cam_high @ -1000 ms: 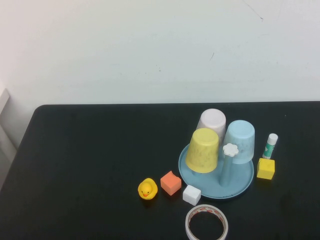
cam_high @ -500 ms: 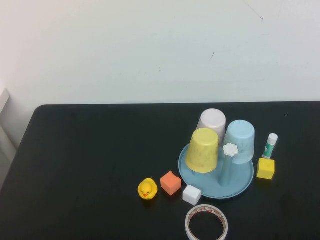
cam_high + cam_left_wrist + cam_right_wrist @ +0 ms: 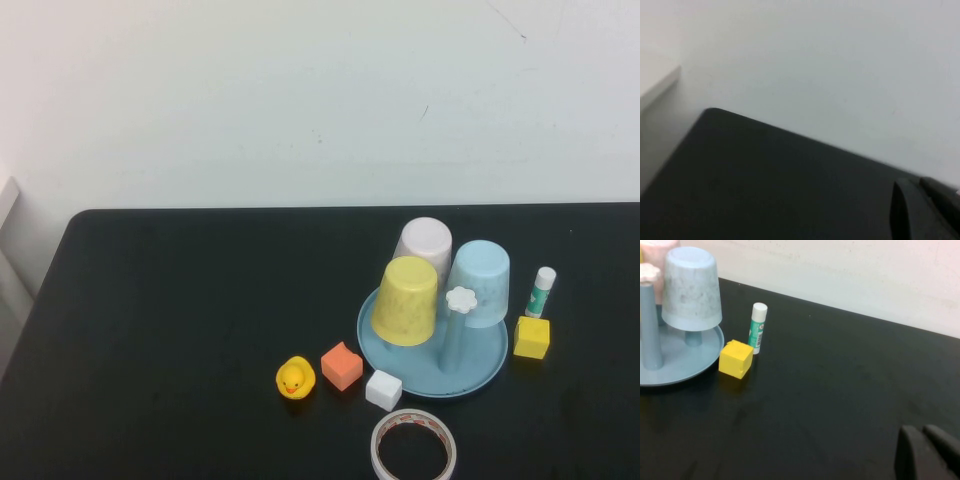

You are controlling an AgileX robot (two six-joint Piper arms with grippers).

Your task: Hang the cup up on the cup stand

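Observation:
The yellow cup (image 3: 406, 300) sits upside down over a peg at the front left of the cup stand (image 3: 480, 375), a round light-blue tray. A pink cup (image 3: 424, 240) and a light blue cup (image 3: 478, 282) hang upside down on other pegs. One peg with a white flower cap (image 3: 460, 300) is bare. Neither gripper shows in the high view. My left gripper (image 3: 914, 182) is shut and empty, short of the table's far left part. My right gripper (image 3: 920, 429) is shut and empty, to the right of the stand (image 3: 685, 365) and well apart from it.
A yellow duck (image 3: 295, 378), an orange block (image 3: 342, 365), a white cube (image 3: 383, 389) and a tape roll (image 3: 414, 448) lie in front of the stand. A yellow cube (image 3: 531, 337) and a glue stick (image 3: 541, 291) stand just right of it.

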